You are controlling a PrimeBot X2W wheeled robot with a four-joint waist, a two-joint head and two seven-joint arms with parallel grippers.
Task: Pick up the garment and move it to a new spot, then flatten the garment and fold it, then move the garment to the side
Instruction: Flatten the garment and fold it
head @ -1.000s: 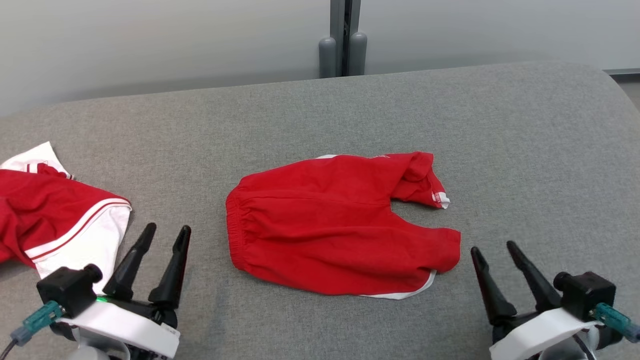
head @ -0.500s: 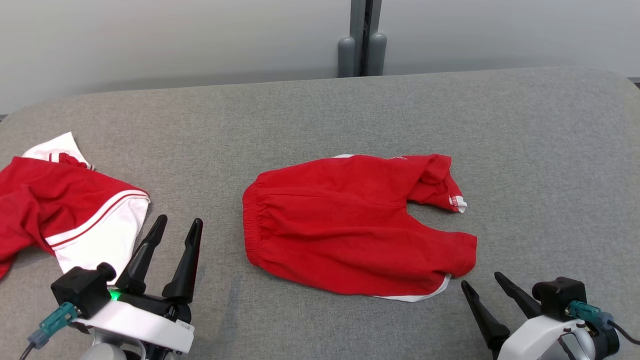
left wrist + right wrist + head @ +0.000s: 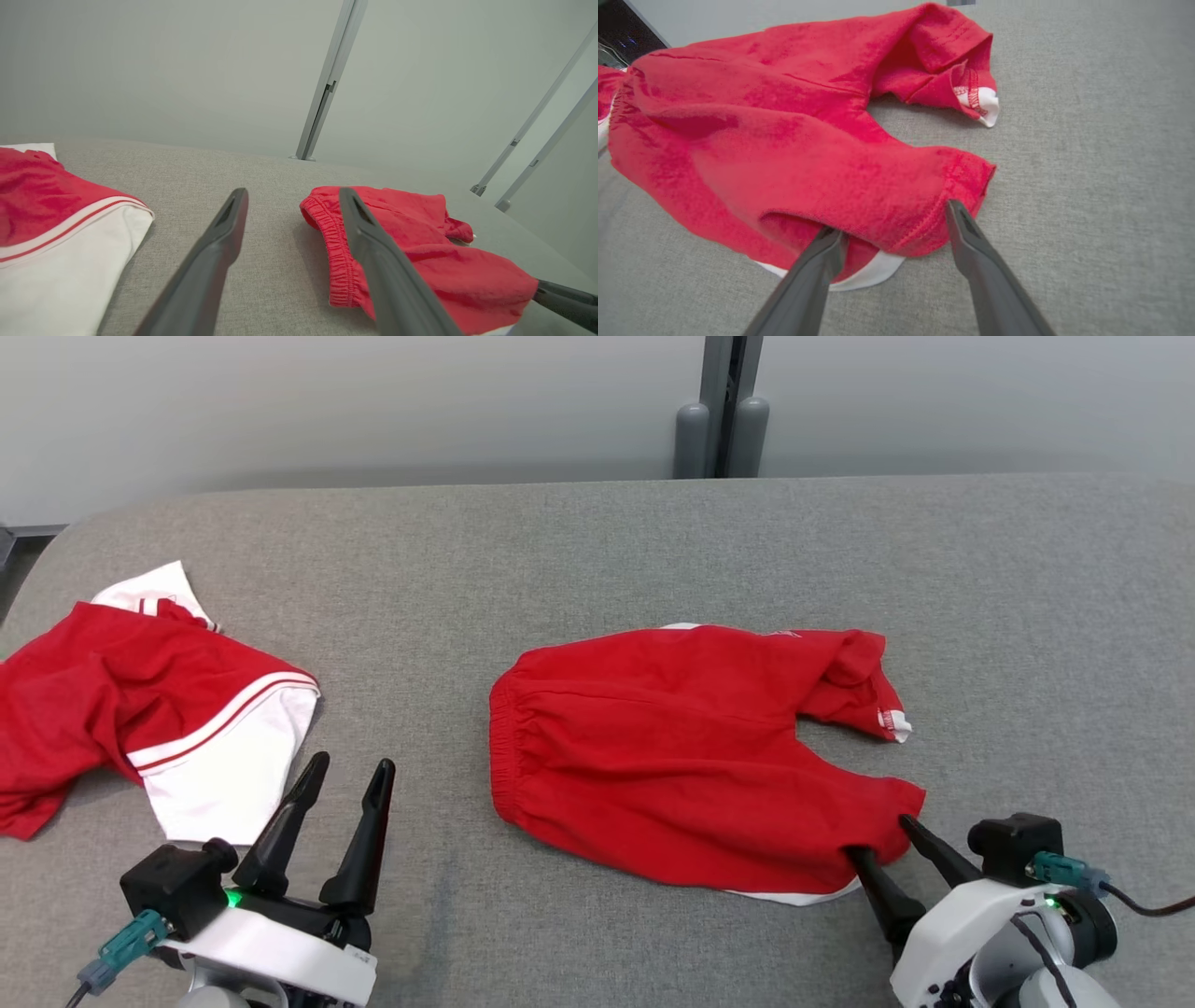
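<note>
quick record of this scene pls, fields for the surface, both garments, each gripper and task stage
surface: grey fabric-covered surface
target garment: red fabric shorts with white trim, rumpled, mid-surface, waistband toward the robot's left
other garment: red and white garment, crumpled at the left end
left gripper: open, between the two garments, touching neither
right gripper: open, fingers straddling the shorts' near leg hem, one tip tucked under it
task stage: pick-up not yet done
</note>
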